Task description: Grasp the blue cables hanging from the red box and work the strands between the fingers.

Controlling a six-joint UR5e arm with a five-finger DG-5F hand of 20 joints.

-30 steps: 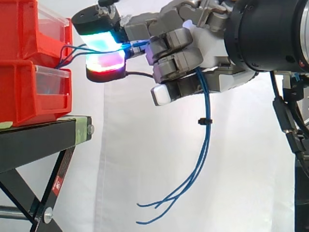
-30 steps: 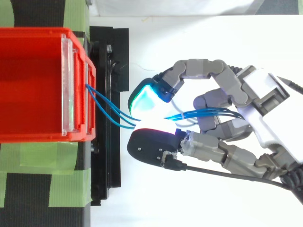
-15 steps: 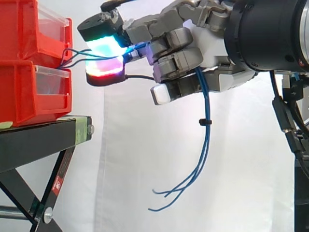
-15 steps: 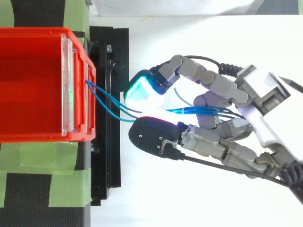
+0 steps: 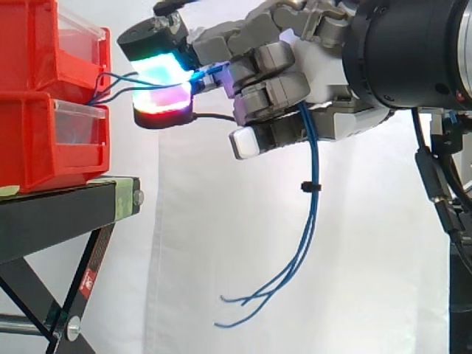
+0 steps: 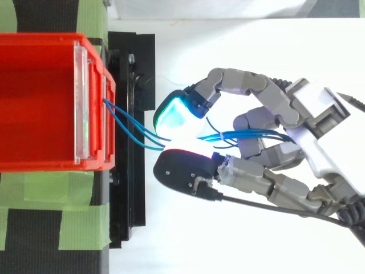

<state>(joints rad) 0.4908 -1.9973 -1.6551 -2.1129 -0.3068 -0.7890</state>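
Several thin blue cables (image 6: 130,127) run out of the front of the red box (image 6: 40,103) toward the right. They pass between two glowing pads of my hand (image 6: 268,142), one cyan-green (image 5: 161,72) above and one red-magenta (image 5: 162,101) below, which pinch them just right of the box. In the side view the strands (image 5: 313,214) drop from the palm (image 5: 324,81), bound by a small black tie (image 5: 310,187), and end in loose tips near the bottom. The other fingers curl in toward the palm.
Two red bins are stacked in the side view, the lower one (image 5: 44,144) resting on a black stand (image 5: 66,210) with green tape. A white curtain (image 5: 221,258) hangs behind. The arm's dark body (image 5: 413,51) comes in from the right.
The cyan-green pad shifted only a little and stayed on the strands. The hanging cable ends swung up and right, then dropped back left.
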